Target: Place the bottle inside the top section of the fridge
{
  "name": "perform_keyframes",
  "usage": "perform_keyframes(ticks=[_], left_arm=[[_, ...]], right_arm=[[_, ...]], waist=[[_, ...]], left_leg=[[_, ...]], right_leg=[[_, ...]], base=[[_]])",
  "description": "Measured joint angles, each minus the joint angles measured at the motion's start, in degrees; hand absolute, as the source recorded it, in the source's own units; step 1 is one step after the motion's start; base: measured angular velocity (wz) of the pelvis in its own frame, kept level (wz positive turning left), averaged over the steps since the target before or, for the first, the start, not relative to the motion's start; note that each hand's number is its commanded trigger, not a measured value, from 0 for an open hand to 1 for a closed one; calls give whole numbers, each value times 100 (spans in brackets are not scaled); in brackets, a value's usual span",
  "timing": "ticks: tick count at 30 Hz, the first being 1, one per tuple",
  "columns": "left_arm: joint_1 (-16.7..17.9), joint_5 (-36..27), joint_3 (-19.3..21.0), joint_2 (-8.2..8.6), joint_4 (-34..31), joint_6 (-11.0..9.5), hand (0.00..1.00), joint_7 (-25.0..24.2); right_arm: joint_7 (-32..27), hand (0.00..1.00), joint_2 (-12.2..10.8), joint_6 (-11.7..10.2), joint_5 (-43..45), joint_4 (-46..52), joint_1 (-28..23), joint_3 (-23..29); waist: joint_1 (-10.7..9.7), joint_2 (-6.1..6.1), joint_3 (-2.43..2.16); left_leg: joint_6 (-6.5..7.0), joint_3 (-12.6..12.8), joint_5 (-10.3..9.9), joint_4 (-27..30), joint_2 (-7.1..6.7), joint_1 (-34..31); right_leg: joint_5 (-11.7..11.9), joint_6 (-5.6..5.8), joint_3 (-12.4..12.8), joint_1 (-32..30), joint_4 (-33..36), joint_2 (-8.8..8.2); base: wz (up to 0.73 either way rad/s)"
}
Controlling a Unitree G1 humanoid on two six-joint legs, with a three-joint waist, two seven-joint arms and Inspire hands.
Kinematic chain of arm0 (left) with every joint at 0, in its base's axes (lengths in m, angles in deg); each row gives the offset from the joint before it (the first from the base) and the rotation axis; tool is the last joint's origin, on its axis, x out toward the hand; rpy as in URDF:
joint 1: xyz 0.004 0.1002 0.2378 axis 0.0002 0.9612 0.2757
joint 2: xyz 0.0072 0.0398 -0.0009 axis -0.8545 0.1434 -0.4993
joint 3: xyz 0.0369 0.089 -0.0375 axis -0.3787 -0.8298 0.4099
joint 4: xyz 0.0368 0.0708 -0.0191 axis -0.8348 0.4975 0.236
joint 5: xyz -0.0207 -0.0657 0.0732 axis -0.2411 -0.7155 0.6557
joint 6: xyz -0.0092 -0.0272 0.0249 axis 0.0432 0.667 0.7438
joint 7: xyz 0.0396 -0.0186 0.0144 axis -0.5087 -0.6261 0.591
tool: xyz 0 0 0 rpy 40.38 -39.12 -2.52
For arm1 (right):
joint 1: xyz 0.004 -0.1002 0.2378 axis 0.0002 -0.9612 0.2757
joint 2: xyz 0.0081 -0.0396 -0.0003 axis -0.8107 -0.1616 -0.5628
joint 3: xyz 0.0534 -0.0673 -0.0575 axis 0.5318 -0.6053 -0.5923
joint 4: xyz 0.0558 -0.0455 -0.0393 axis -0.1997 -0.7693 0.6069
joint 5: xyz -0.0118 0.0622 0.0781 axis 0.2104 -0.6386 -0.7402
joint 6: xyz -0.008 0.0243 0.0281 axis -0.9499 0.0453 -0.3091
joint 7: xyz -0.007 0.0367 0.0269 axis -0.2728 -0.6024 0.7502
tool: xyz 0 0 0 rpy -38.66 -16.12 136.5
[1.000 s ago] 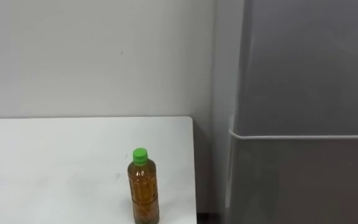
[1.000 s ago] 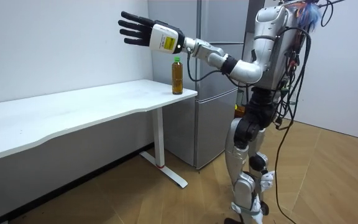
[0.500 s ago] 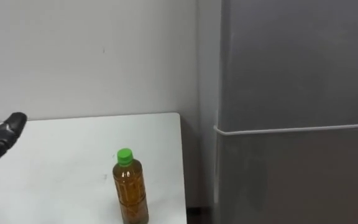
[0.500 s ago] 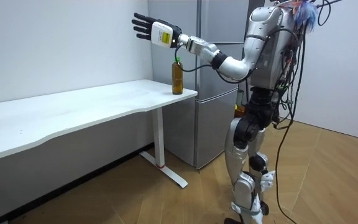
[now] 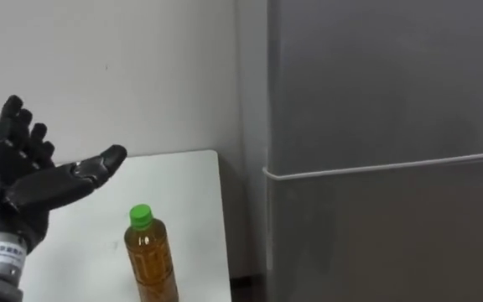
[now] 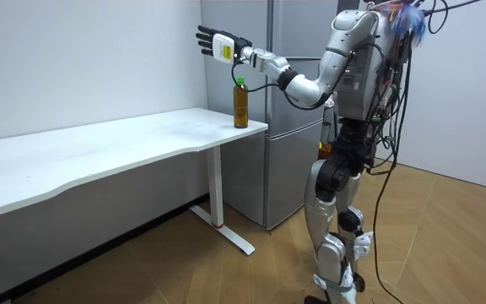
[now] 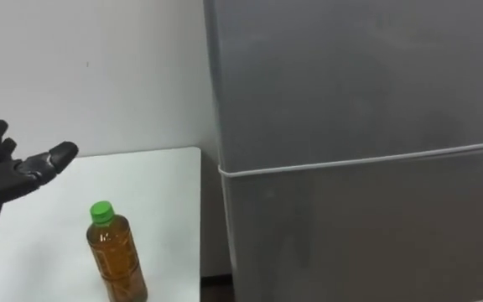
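The fridge (image 5: 376,101) is the biggest thing here, a grey three-door unit standing just beside the right end of the surface (image 5: 187,197). A pale seam runs across it between the upper and middle doors, and all three doors look shut. The robot stands facing it and the surface's end, left arm stretched forward.

The surface is a white top along the wall. Its near right corner, the one closest to the fridge, carries the bottle (image 5: 151,264).

The left robot hand (image 5: 19,189) hangs in the air above the surface with its fingers spread wide and straight and the thumb reaching out toward the right. It holds nothing and touches nothing.

The bottle is amber with a green cap and stands upright, so its long axis is vertical. In the eye views it lies below and to the right of the left robot hand, with clear air between the two. In the room view the hand sits higher than the cap.

I judge the grasp has not begun. The hand would need to drop and move right until the palm is level with the bottle's body, then close on it from the side. The upper door must also be opened before the bottle can go in.
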Motion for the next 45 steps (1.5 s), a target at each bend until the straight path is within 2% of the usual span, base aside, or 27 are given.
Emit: perform_keyframes(ticks=[4, 7, 10, 16, 20, 22, 24, 27, 33, 38, 41, 45], left_arm=[[-90, -5, -143, 3, 53, 134, 0, -183], [-255, -8, -385, 13, 113, 189, 0, -337], [-278, -13, -503, 17, 123, 272, 0, -490], [-632, -14, -530, 16, 607, 366, 0, -647], [-633, -15, -621, 16, 612, 432, 0, -702], [-644, -22, -637, 16, 614, 485, 0, -725], [-704, -52, -653, 16, 727, 492, 0, -767], [-902, -60, -697, 16, 977, 526, 0, -771], [-1098, -107, -818, 16, 996, 526, 0, -777], [-1139, -101, -971, 14, 996, 526, 0, -805], [-1249, 18, -1145, 12, 996, 528, 0, -812], [-1382, 51, -1153, -3, 994, 528, 0, -805]], right_arm=[[13, 0, -3, 23, -6, 41, 5, 55], [1, 0, 4, 83, -4, 68, 22, 44], [-3, 0, 7, 120, -4, 96, 28, 44], [4, 0, -7, 261, 3, 64, 133, 35], [13, 0, -17, 366, 181, 68, 220, 22], [13, 0, -12, 388, 190, 84, 227, -15], [13, 0, -12, 387, 190, 110, 225, -35], [4, 0, 0, 389, 197, 169, 219, -85], [0, 0, 14, 386, 350, 235, 214, -90], [-58, 0, 44, 322, 406, 290, 223, -129], [-108, 0, 44, 314, 403, 283, 235, -129], [-111, 0, 47, 324, 394, 183, 304, -130]], waist=[[-148, 64, -41], [-180, 85, -57], [-216, 108, -74], [-318, 33, -38], [-317, -29, -52], [-322, -36, -71], [-326, -38, -70], [-326, -32, -73], [-374, 24, -96], [-472, 124, -76], [-480, 137, -74], [-484, 132, -70]], left_leg=[[0, 11, 0, 1, 5, -22], [0, 12, 0, 1, 4, 5], [0, 15, 0, 1, 8, 18], [0, 23, 0, -1, 9, 21], [0, 33, 0, 0, 4, -9], [0, 33, 0, 1, 8, -66], [0, 33, 0, 0, 13, -92], [0, 34, 0, 0, 13, -90], [0, 32, 0, -2, 13, -80], [0, 32, 0, -13, 12, -75], [0, 33, 0, -14, 14, -85], [-1, 30, 0, -15, 13, -95]], right_leg=[[3, -6, 50, -59, 9, 7], [3, -5, 54, -58, 8, 6], [3, -5, 73, -59, 9, 11], [3, -5, 146, -74, 17, 18], [4, -5, 209, -101, 23, 22], [8, -10, 212, -156, 36, 27], [14, -15, 208, -177, 35, 29], [15, -15, 221, -173, 24, 31], [15, -15, 238, -170, 15, 30], [15, -15, 234, -173, 7, 35], [15, -15, 227, -175, 4, 35], [15, -15, 219, -174, 5, 31]], base=[[-5], [-1], [-4], [-1], [-7], [-2], [0], [-1], [-1], [-1], [0], [3]])
